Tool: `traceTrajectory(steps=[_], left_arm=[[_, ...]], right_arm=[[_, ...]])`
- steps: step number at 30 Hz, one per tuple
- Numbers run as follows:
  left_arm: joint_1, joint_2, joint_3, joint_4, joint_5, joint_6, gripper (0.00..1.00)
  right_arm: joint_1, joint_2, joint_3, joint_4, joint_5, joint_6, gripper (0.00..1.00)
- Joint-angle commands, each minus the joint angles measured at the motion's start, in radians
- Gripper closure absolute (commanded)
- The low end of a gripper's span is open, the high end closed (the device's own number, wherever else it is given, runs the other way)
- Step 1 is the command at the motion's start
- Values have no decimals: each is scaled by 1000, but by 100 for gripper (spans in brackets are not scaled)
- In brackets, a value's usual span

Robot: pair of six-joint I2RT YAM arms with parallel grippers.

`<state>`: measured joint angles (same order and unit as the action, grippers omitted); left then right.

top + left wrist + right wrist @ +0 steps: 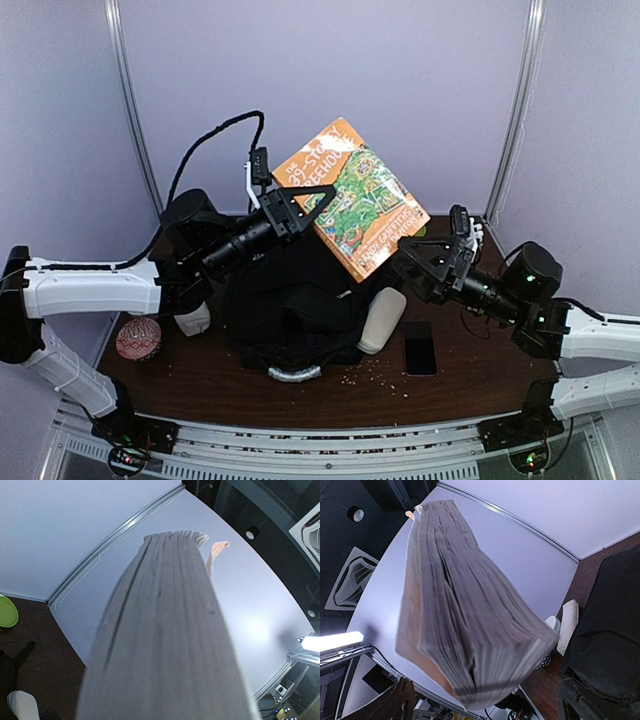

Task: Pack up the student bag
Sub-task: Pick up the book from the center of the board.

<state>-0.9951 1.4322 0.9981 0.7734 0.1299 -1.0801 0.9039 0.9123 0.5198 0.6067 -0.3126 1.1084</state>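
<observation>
The book [352, 195] hangs tilted in mid-air at centre frame and blocks the way down onto the student bag [290, 310]. The left tool [308, 206] is clamped on its left edge, and the right tool [408, 252] has its fingers spread about the lower right corner. The bag fills the middle of the desk [470, 375]. A beige pouch [382, 320] leans against its right side, and a black phone [420, 348] lies just beyond, with a narrow gap between them. At lower left, a patterned ball [138, 338] and a white object [195, 320] crowd the bag's flank. The lower right of the desk is open.
</observation>
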Motion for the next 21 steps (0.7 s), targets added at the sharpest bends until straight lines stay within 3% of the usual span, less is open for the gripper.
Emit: traceTrajectory(steps=[1,6,14,18,19,21], left_arm=[[-9,-5,2,171,8,-37,100],[-12,3,-1,177,15,-51,100],[-13,-8,-25,174,-10,-52,100],[-13,-18,-29,156,-8,-40,98],[-12,-26,-34,143,-10,-27,88],[-9,-58,-48,82,-18,8,56]], right_arm=[[7,31,64,89,20,7,0],[7,81,104,96,22,10,8],[6,164,108,249,21,98,61],[7,157,114,245,29,91,91],[6,144,115,223,38,78,99],[3,100,116,143,61,34,100]])
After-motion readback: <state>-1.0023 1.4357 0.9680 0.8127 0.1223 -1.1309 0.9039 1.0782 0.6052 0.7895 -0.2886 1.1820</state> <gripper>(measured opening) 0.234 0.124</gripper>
